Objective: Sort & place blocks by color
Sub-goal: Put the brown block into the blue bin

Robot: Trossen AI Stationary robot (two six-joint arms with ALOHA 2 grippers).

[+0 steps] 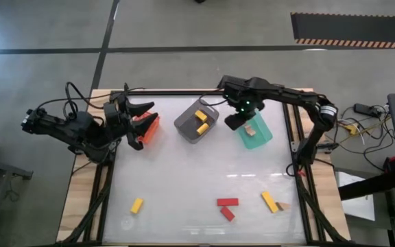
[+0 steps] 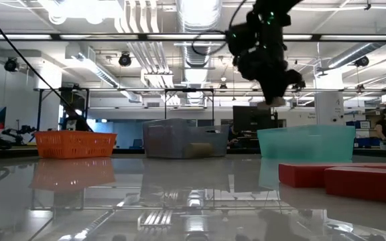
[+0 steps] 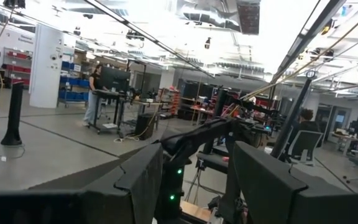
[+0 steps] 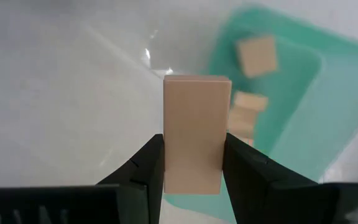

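My right gripper (image 4: 193,163) is shut on a pale tan block (image 4: 194,134) and hangs above the table beside the green bin (image 1: 256,134), on its grey-bin side. In the low view it (image 2: 273,90) is well above the green bin's rim (image 2: 307,142). Three tan blocks (image 4: 257,55) lie in that bin. Two yellow blocks (image 1: 201,120) lie in the grey bin (image 1: 192,130). My left gripper (image 1: 141,123) is open over the orange bin (image 1: 149,129). On the near part of the table lie two yellow blocks (image 1: 136,205), (image 1: 269,202), two red blocks (image 1: 227,202) and one tan block (image 1: 282,205). My right gripper pinches the tan block between its two fingers (image 4: 142,171), one on each long side face (image 4: 169,155). The fingers come from above, pointing down. The block is lifted clear of the table and sticks out past the fingertips, its free end (image 4: 196,81) toward the table.
The three bins stand in a row at the table's far side: orange (image 2: 76,144), grey (image 2: 179,138), green. The table's middle (image 1: 197,171) is bare. In the low view the red blocks (image 2: 320,175) lie close to the camera.
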